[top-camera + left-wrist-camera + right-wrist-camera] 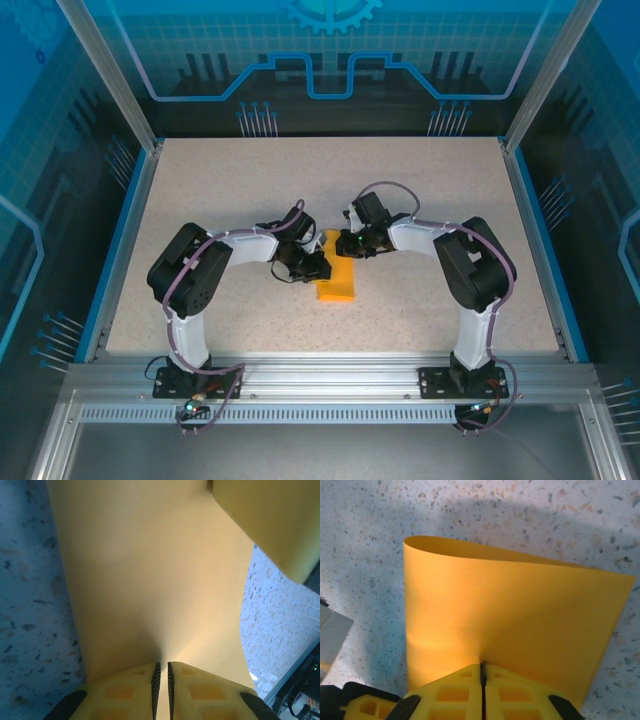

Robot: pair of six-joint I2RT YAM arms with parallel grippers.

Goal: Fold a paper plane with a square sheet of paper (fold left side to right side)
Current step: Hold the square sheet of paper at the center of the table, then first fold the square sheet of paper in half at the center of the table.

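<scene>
**Right claw pinching sheet mid-fold**

Left claw [162, 677] part open and right claw [482, 680] pressed together on the square sheet of paper [510, 620], which lies doubled over ahead of both, bend soft, uncreased. Likely holding edges aligned for creasing. Arms elbowed inward, wrists low over the table [520, 510].

Left arm [200, 270]: elbow bent, forearm reaching inward
Right arm [465, 260]: mirrored, forearm reaching inward
Left hand [162, 665]: part open at the square sheet of paper [510, 615]
Right hand [482, 664]: clamped on the same sheet
</scene>
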